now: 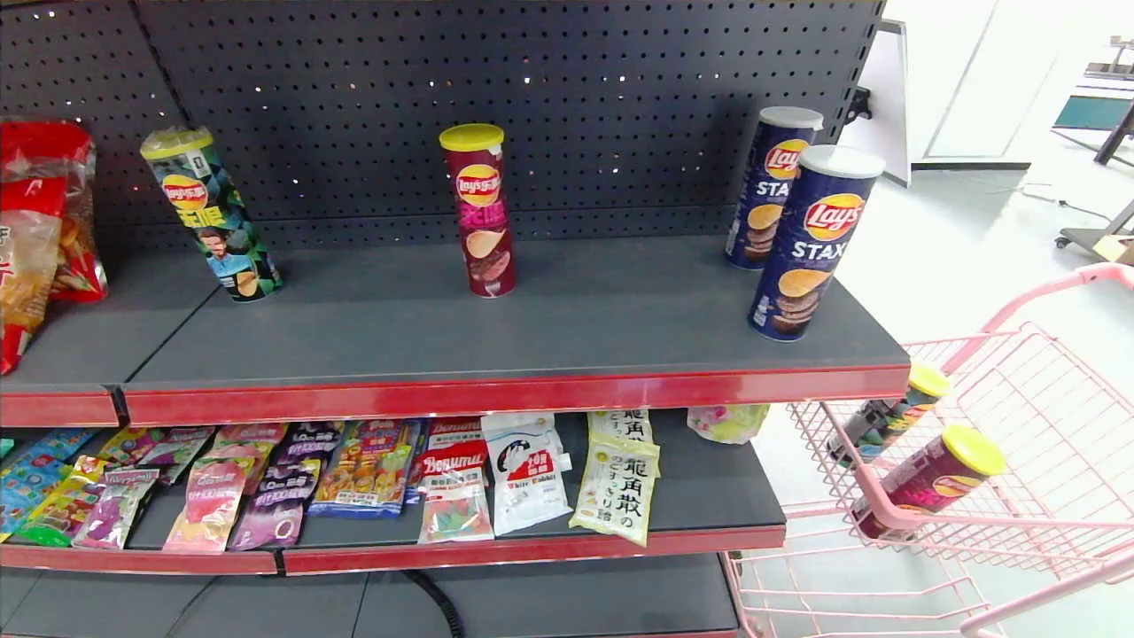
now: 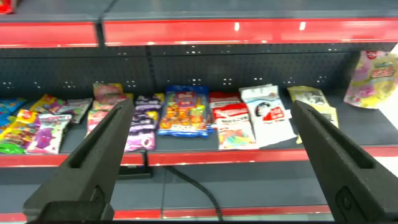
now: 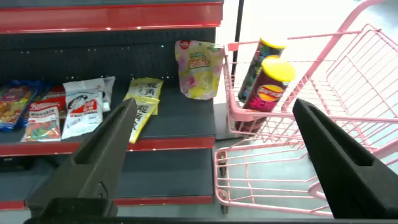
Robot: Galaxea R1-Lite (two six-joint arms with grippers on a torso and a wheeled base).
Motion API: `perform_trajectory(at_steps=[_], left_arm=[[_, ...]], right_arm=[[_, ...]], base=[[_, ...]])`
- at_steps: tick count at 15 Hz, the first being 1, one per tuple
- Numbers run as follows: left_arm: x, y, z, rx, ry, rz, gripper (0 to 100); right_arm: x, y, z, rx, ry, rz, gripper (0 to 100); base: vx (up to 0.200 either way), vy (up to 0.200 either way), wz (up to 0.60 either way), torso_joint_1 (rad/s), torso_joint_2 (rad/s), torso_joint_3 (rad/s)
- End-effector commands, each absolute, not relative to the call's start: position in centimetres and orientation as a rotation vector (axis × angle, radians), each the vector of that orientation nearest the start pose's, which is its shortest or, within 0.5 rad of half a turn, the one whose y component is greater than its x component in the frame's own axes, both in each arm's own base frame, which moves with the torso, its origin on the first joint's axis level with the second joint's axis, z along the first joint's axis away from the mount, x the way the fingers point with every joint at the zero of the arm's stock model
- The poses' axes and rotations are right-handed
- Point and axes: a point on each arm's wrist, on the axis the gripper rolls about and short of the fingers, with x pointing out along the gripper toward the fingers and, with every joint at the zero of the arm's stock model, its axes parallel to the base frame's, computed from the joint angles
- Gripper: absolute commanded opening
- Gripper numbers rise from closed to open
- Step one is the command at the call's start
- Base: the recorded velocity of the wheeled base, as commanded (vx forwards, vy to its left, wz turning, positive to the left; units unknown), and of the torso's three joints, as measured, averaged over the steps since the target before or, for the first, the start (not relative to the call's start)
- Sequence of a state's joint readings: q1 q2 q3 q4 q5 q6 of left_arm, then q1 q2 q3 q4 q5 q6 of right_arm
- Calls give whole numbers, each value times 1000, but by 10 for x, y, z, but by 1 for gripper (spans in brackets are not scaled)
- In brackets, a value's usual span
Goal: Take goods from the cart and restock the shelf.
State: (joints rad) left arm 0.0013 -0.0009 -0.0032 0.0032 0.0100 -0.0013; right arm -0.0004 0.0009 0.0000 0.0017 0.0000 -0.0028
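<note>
I count four chip cans standing on the top shelf, while two yellow-lidded cans lean inside the pink cart, so I judge restocking partly done. My left pincer and right pincer hang spread, holding nothing. The can labels show a round red-and-yellow logo and pictured chips.
</note>
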Motion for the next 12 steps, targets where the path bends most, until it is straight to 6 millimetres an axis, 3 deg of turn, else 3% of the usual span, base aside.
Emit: perform_trajectory(at_steps=[1,5,7,12], left_arm=[[-23,0,76,-2,0,12,100],[-23,0,76,-2,0,12,100],[-23,0,76,-2,0,12,100],[-23,0,76,-2,0,12,100]], right_arm=[[-23,0,75,-2,3,-2,100],[-23,0,75,0,3,-3,100],[-23,0,75,2,2,-5,100],[-23,0,75,3,2,-6,100]], base=[[0,-200,0,-2,2,-2],[0,-200,0,0,4,0],[0,0,0,0,0,0],[0,0,-600,1,3,1]])
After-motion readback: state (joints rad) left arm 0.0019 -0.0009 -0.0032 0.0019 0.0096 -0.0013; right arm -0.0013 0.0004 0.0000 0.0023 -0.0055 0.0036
